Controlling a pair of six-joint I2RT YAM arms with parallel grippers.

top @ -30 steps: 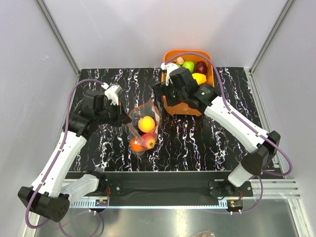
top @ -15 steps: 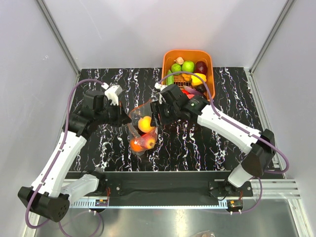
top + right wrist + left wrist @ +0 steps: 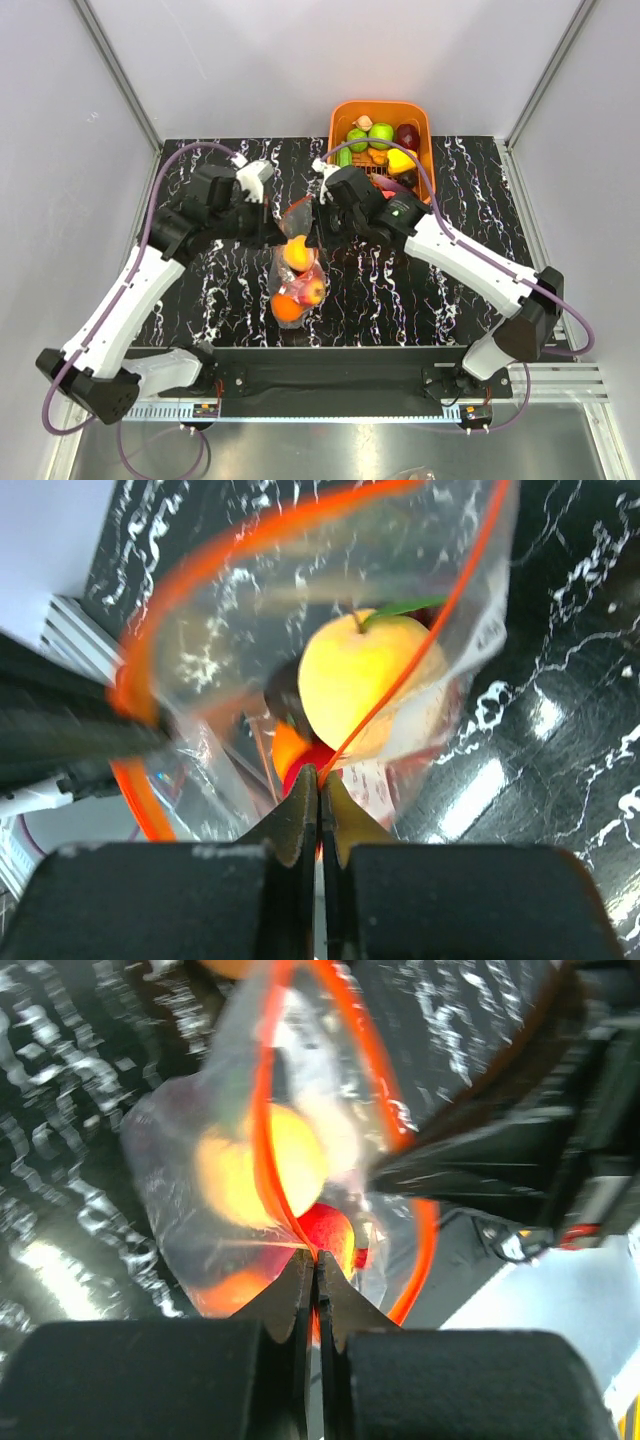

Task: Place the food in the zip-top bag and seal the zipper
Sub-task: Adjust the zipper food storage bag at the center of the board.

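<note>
The clear zip-top bag (image 3: 298, 270) hangs between my two grippers over the middle of the black marbled table. Inside it are food pieces: a yellow-orange one (image 3: 297, 252), a red one (image 3: 313, 291) and an orange one (image 3: 286, 308). My left gripper (image 3: 282, 235) is shut on the red-orange zipper (image 3: 258, 1130) at the bag's left rim, its jaws (image 3: 318, 1260) pressed together on the strip. My right gripper (image 3: 318, 228) is shut on the opposite rim, pinching the strip (image 3: 320, 775) in front of a yellow fruit (image 3: 365, 675). The bag's mouth gapes open between the grips.
An orange basket (image 3: 380, 104) stands at the back right with more toy food, among them green (image 3: 381, 134), dark red (image 3: 407, 136) and yellow (image 3: 403, 160) pieces. Grey walls enclose the table on three sides.
My right gripper came from the basket to the bag's right rim and shut on it. My left arm moved slightly right and up with its rim; the bag now hangs narrower and taller.
</note>
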